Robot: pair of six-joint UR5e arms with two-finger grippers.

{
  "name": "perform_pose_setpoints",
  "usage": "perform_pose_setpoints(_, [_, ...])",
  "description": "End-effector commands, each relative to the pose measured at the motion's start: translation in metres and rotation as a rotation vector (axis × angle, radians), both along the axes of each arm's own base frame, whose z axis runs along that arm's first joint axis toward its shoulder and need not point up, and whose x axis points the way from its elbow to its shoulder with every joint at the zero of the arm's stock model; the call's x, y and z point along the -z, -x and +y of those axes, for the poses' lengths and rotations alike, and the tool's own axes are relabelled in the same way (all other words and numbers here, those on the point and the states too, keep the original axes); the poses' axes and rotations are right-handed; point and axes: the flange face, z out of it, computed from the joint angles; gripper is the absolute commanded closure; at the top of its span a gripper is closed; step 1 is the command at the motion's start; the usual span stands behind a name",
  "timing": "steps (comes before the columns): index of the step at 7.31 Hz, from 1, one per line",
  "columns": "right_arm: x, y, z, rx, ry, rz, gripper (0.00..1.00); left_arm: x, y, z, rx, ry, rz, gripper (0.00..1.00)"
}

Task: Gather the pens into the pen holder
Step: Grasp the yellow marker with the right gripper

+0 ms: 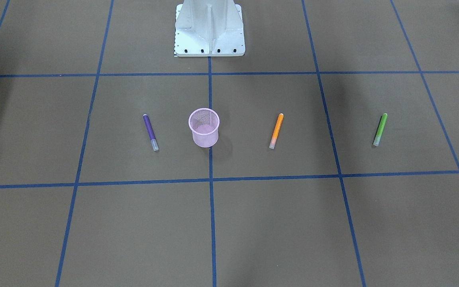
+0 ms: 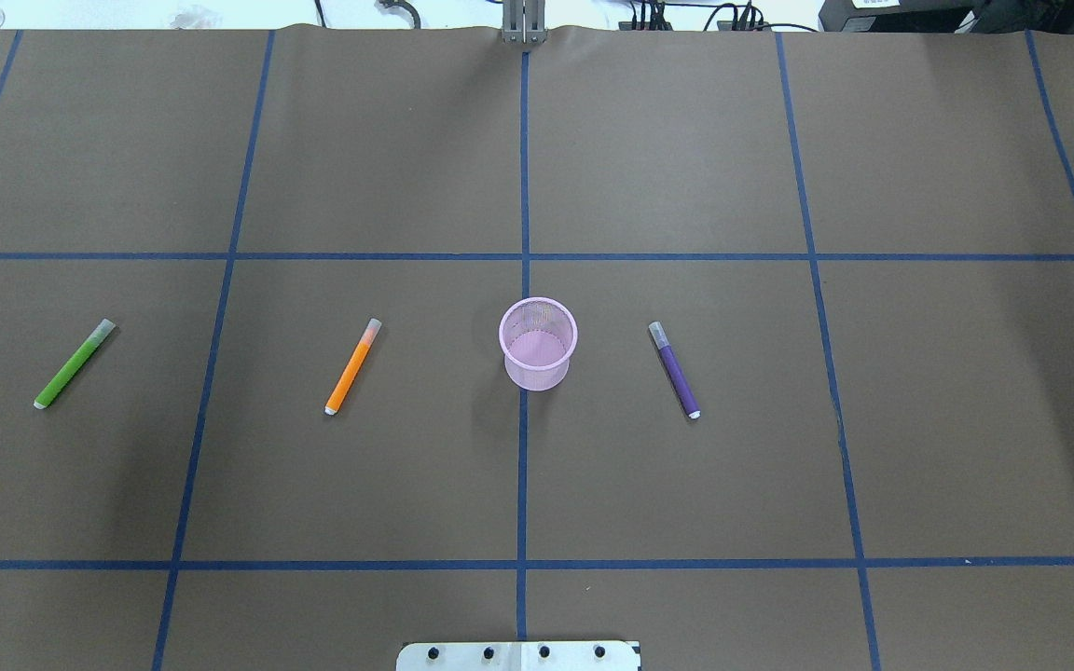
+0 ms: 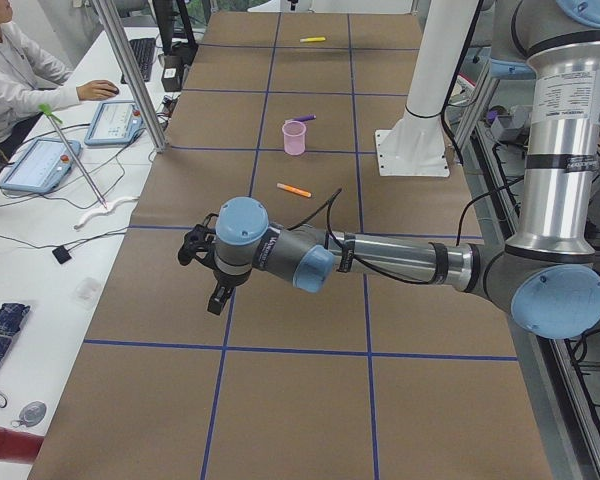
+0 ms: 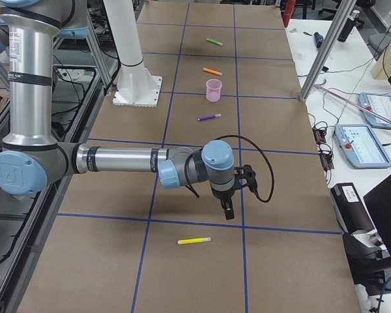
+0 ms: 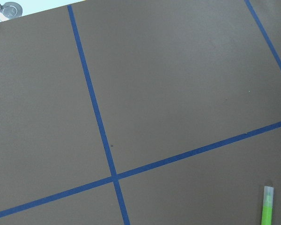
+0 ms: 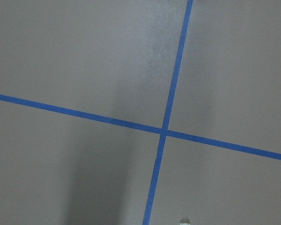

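My small pink wire-mesh pen holder [image 2: 538, 343] stands upright in the middle of the brown table [image 2: 686, 140], on the blue tape line that runs away from my base. Three slim pens lie flat in a row with it, each with its whitish cap at the far end. The purple pen [image 2: 674, 370] lies near it on the right, the orange pen [image 2: 352, 367] near it on the left, and the green pen [image 2: 74, 364] well apart, further left. The yellow pen [image 4: 195, 240] lies alone toward the right end of the table, well apart from the holder. My left gripper [image 3: 218, 296] hangs above the table out past the green pen, pointing down and touching nothing. My right gripper [image 4: 228, 211] hangs the same way, near the yellow pen but above it. For both claws, I cannot tell whether they are released or clenched. All four pens are outside the holder.
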Motion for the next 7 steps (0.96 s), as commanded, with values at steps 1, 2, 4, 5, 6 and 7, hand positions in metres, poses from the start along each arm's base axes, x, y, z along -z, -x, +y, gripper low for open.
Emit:
perform_pose_setpoints(1, [-0.094, 0.011, 0.021, 0.007, -0.115, 0.052, 0.0, 0.002, 0.0, 0.0, 0.0, -0.024, 0.0, 0.0])
perform_pose_setpoints(2, [-0.13, 0.015, 0.032, -0.027, -0.097, 0.029, 0.01, 0.003, 0.0, 0.0, 0.0, -0.026, 0.001, 0.0])
perform_pose_setpoints(4, [-0.145, 0.022, 0.059, -0.077, -0.037, -0.04, 0.05, 0.005, 0.0, 0.001, 0.0, -0.047, 0.001, 0.0])
perform_pose_setpoints(5, [-0.148, 0.031, 0.066, -0.097, -0.013, -0.058, 0.07, 0.006, 0.0, 0.001, 0.0, -0.049, 0.001, 0.0])
perform_pose_setpoints(6, [-0.146, 0.052, 0.067, -0.113, -0.001, -0.072, 0.09, 0.006, 0.0, 0.001, 0.0, -0.049, 0.001, 0.0])
perform_pose_setpoints(7, [-0.159, 0.067, 0.072, -0.115, -0.015, -0.046, 0.09, 0.007, 0.0, 0.001, 0.0, -0.05, 0.001, 0.0])
